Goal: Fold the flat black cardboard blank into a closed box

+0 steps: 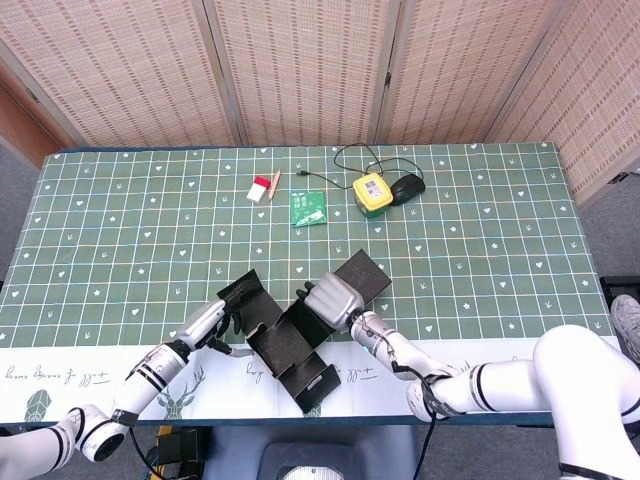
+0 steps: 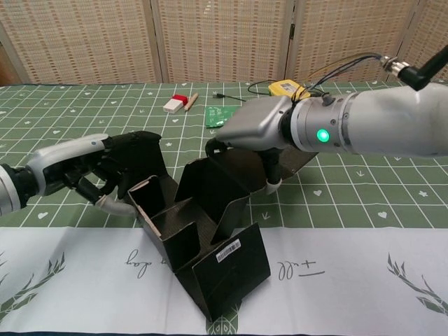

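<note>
Woven rattan screens stand behind a table (image 1: 480,250) spread with green, white-gridded cloth, and at its near edge I work a flat black cardboard blank (image 1: 292,338) into a box. My left hand (image 1: 214,322) is curled, dark fingers (image 2: 120,168) wrapped onto the blank's left flap and pulling it upright. My right hand (image 1: 330,297) lies palm-down over the opposite flap, fingers drawn together and bearing on the card; whether they hook its edge I cannot tell. Between my hands the blank is half risen, both side walls tilted inward over a ribbed floor panel, while the flap with the white barcode label (image 2: 230,250) hangs off toward me over the pale printed border (image 1: 450,355).

Done well, I judge, this step wants both hands pressing in evenly so the walls meet square on their creases, without the left fingers crushing the thin flap or the whole piece skidding off the table edge.

From overhead, the blank's long axis runs diagonally, labelled end pointing near and slightly right, far flap pointing away and left at my left hand.

Well apart, toward the far side, lie a small white-and-red box (image 1: 263,187), a green packet (image 1: 308,208), a yellow-lidded container (image 1: 371,190) and a black computer mouse (image 1: 406,184).
</note>
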Tool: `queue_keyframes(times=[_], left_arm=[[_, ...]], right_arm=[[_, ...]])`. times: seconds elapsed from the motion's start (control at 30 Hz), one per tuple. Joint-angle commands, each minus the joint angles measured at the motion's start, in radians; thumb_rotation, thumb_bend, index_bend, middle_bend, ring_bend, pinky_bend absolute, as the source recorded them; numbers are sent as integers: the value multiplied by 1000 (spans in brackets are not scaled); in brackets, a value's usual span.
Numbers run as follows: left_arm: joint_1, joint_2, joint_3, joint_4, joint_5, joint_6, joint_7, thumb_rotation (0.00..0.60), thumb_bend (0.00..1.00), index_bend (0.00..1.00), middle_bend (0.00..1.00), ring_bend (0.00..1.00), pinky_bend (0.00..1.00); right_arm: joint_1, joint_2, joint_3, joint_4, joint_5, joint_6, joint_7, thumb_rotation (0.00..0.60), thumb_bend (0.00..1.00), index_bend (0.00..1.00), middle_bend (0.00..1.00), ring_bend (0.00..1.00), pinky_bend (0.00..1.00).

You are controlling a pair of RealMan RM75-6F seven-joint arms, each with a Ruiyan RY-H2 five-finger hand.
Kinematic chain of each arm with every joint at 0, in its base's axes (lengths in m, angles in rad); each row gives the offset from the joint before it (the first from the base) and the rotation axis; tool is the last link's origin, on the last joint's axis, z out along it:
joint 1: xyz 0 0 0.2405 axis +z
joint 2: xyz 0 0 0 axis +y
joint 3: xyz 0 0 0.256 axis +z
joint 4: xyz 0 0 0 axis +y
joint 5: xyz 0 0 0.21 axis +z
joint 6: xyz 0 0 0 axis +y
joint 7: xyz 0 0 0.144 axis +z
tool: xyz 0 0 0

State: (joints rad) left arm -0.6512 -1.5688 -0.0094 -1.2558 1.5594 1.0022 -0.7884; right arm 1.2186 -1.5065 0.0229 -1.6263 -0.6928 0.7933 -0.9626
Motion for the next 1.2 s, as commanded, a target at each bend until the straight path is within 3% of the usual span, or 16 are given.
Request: queue_keyframes(times=[0.03, 0.17, 0.33, 0.53, 0.63, 0.73, 0.8, 0.93, 1.03, 1.17, 1.2], left_arm=[[7, -6, 5, 4, 1, 12, -31, 600, 42, 0, 0, 606, 781], [12, -11, 13, 14, 6, 21, -66, 600, 42, 0, 0, 652, 781], [13, -20, 23, 30, 19, 32, -80, 600, 42, 4, 0, 637, 784], [17, -36, 25, 51, 14, 37, -45, 600, 42, 47, 0, 725, 796], [24, -33, 27, 37, 12, 48, -35, 600, 42, 56, 0, 684, 806], [26, -23, 30, 17, 9, 45, -38, 600, 42, 58, 0, 738, 807], [27, -17, 32, 3, 6, 41, -49, 600, 42, 59, 0, 703, 810], [31, -6, 40, -18, 8, 39, -54, 600, 42, 59, 0, 817, 812], [33, -2, 44, -34, 7, 37, -64, 600, 42, 60, 0, 795, 812], [31, -3, 47, -45, 15, 37, -74, 600, 42, 69, 0, 696, 812], [29, -3, 47, -48, 15, 32, -79, 600, 42, 69, 0, 718, 812]], right_arm=[[23, 6, -13, -11, 6, -3, -20, 600, 256, 246, 292, 774, 899], [50, 11, -30, -22, 6, -2, -42, 600, 257, 255, 297, 774, 900], [82, 13, -50, -33, -6, 4, -71, 600, 260, 263, 302, 774, 900], [108, 13, -63, -39, 10, 11, -81, 600, 262, 264, 303, 774, 900], [111, 10, -66, -32, 19, 15, -70, 600, 262, 264, 303, 774, 900], [112, 6, -67, -21, 21, 15, -53, 600, 262, 264, 303, 774, 900], [112, 2, -68, -14, 21, 15, -41, 600, 263, 264, 303, 774, 900], [115, -2, -69, -2, 25, 15, -26, 600, 262, 264, 303, 774, 900], [116, -6, -72, 6, 24, 17, -18, 600, 263, 264, 303, 774, 900], [118, -14, -78, 13, 24, 14, -9, 600, 263, 264, 303, 774, 900], [119, -15, -79, 14, 23, 14, -7, 600, 263, 264, 303, 774, 900]])
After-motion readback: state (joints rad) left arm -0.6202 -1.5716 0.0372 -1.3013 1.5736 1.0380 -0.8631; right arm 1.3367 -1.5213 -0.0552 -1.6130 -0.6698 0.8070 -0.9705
